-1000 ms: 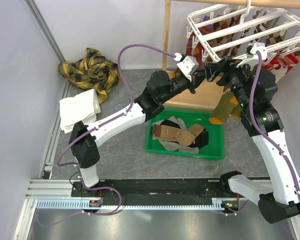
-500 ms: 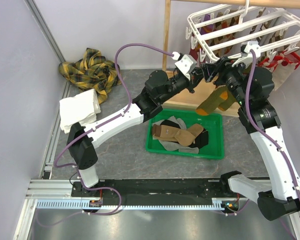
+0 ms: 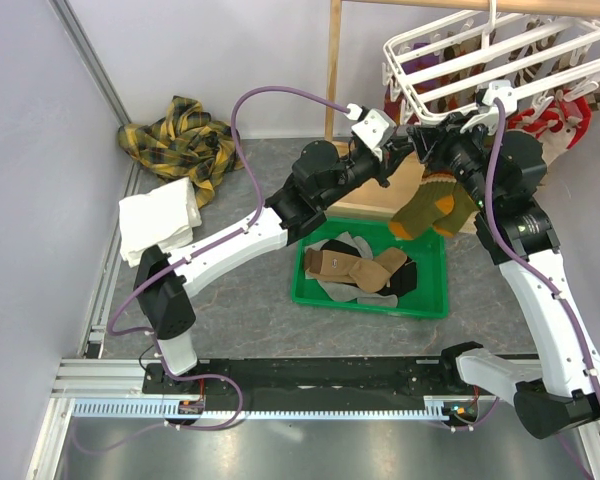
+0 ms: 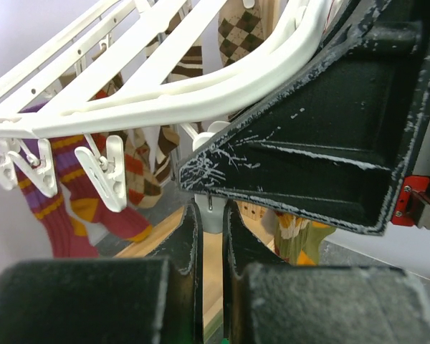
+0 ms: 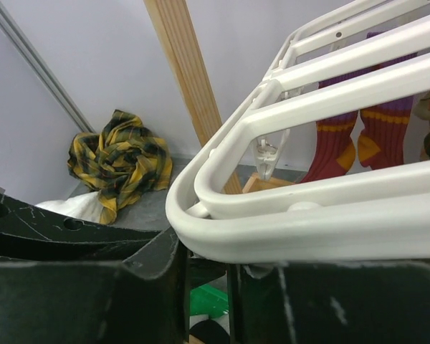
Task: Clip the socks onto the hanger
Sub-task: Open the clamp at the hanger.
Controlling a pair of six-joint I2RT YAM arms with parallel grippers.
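Observation:
The white hanger (image 3: pixel 500 60) hangs tilted at the upper right, with several socks (image 4: pixel 72 208) clipped along its far bars. My left gripper (image 3: pixel 408 150) reaches to its near-left corner and is shut on a small white clip (image 4: pixel 211 213) that dangles from the rim (image 4: pixel 165 93). My right gripper (image 3: pixel 438 155) sits right beside it, under the rim (image 5: pixel 308 215). Its fingers stand a narrow gap apart and the rim hides their tips. An olive sock (image 3: pixel 425 212) with an orange heel hangs just below it. Whether the gripper grips that sock (image 4: pixel 295 240) does not show.
A green tray (image 3: pixel 430 300) under the hanger holds several loose socks (image 3: pixel 355 265). A wooden frame post (image 3: pixel 333 70) stands behind the arms. A yellow plaid cloth (image 3: pixel 185 140) and a folded white towel (image 3: pixel 160 225) lie at the far left.
My right gripper's jaws have closed down to a narrow gap. The olive sock has swung left and now hangs under the hanger's near corner. The left arm has barely moved.

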